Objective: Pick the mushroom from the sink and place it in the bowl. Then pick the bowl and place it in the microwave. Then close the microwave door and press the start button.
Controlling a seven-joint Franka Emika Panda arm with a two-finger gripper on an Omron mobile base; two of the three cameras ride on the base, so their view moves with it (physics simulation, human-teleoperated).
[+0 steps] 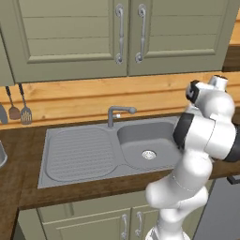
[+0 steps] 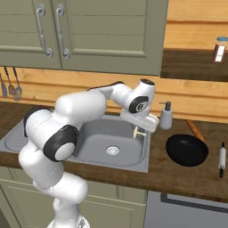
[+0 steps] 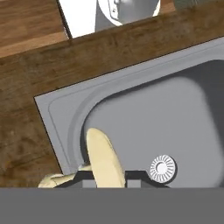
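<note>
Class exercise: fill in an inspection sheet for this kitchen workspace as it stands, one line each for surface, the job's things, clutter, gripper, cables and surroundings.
Surface: brown wooden counter around the grey sink.
Job's things: pale mushroom held above the basin's right side; bowl, black, on the counter to the right of the sink.
Clutter: soap dispenser, rolling pin, wooden tool behind the bowl.
Gripper: gripper shut on the mushroom, raised over the sink.
Cables: nothing seen.
Surroundings: green cabinets above, hanging utensils on the wooden wall, faucet.
</note>
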